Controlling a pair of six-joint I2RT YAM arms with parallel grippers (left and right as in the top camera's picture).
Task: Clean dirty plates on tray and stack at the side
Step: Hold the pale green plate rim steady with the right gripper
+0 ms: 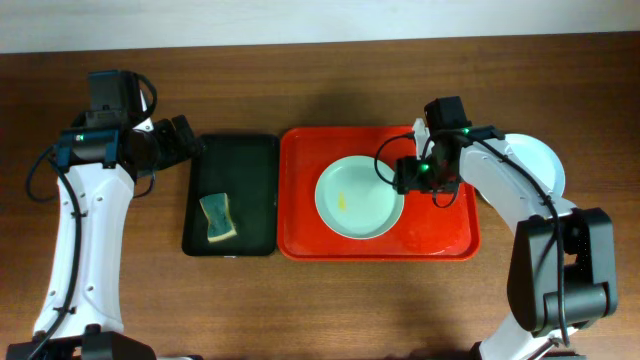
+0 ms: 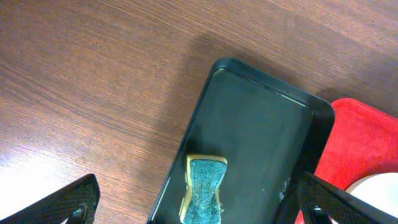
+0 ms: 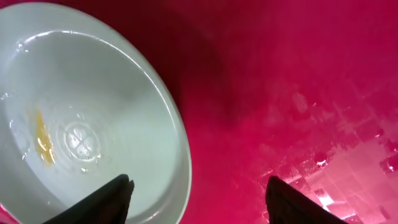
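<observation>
One yellow-smeared plate (image 1: 358, 198) lies uncleaned on the red tray (image 1: 300, 240), its rim straddled by the right gripper (image 3: 199, 190), jaws apart and nothing held. A white plate (image 1: 545, 162) is seen set aside at the right. The sponge (image 1: 217, 217) lies untouched in the black tray (image 1: 260, 160), and the left gripper (image 2: 199, 190) is spread wide and empty.

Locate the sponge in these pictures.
In the overhead view the sponge lies in the lower left part of the black tray, which sits just left of the red tray.
</observation>
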